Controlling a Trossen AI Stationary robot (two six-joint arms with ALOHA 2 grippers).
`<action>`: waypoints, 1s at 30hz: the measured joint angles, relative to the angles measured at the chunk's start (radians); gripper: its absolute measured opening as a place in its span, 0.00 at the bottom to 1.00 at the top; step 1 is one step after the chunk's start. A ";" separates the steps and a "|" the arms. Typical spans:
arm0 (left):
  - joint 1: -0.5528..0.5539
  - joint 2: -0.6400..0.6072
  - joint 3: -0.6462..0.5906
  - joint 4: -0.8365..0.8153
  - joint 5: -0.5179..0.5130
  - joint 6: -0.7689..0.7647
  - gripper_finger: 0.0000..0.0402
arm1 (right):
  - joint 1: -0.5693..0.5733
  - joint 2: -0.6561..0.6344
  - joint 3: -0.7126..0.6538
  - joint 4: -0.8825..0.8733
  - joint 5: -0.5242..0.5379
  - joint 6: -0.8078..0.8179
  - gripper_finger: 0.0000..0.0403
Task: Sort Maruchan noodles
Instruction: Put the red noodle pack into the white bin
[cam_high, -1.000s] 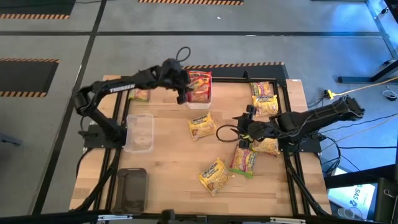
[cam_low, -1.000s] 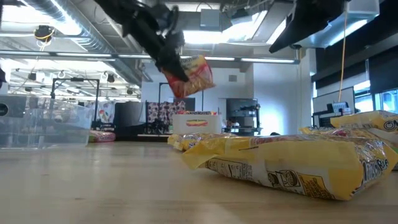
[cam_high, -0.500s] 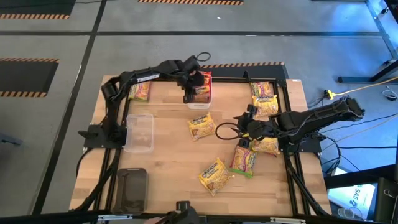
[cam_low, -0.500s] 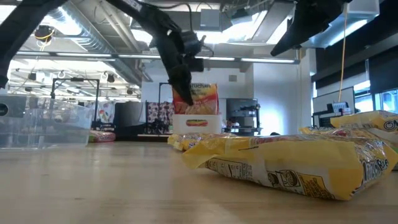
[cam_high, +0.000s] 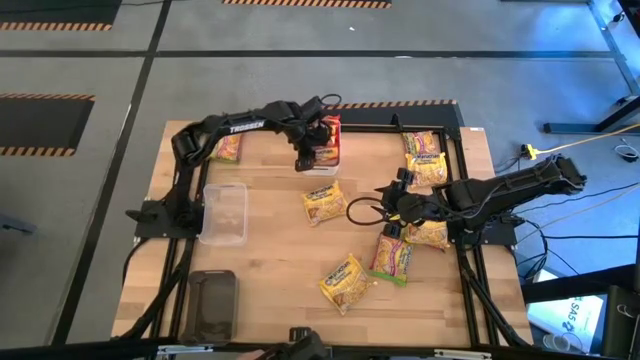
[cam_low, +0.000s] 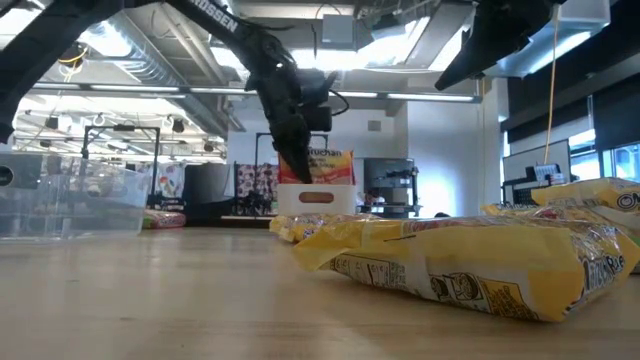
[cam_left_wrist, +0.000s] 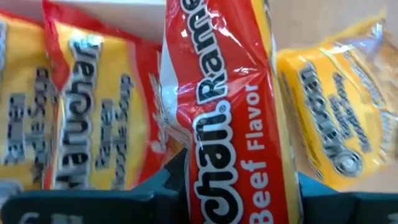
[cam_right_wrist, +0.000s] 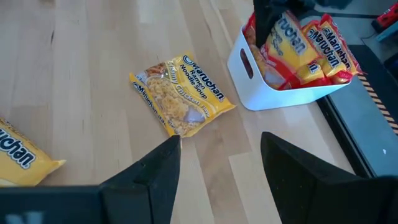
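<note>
Both arms are dark, nearly black, built of slim jointed links; the left arm (cam_high: 235, 127) carries white TROSSEN lettering along its forearm link, seen in the high view and partly in the low view. A thin black cable loops in an arc off the left wrist, and another black cable curls in a loop beside the right arm (cam_high: 500, 192) near its wrist. The right gripper (cam_right_wrist: 221, 165) has two broad, flat, matte-black fingers (cam_right_wrist: 155, 171) with angled tips, while the left gripper's fingers (cam_left_wrist: 87, 202) look dark teal-black at their base.

Bright, even ceiling strip lights (cam_low: 100, 40) leave only soft shadows on the worktop (cam_high: 270, 250). The left wrist view's red packet (cam_left_wrist: 230, 112) shows glare and blur.
</note>
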 joint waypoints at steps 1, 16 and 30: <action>0.000 0.005 0.000 -0.006 -0.001 0.000 0.26 | 0.000 0.000 0.000 0.002 0.000 -0.001 0.49; -0.012 0.104 0.004 0.002 -0.009 -0.028 0.27 | 0.000 0.001 0.000 -0.003 0.000 -0.006 0.49; -0.031 0.104 0.000 0.013 -0.105 -0.045 0.45 | 0.000 0.001 0.000 -0.002 -0.001 -0.011 0.49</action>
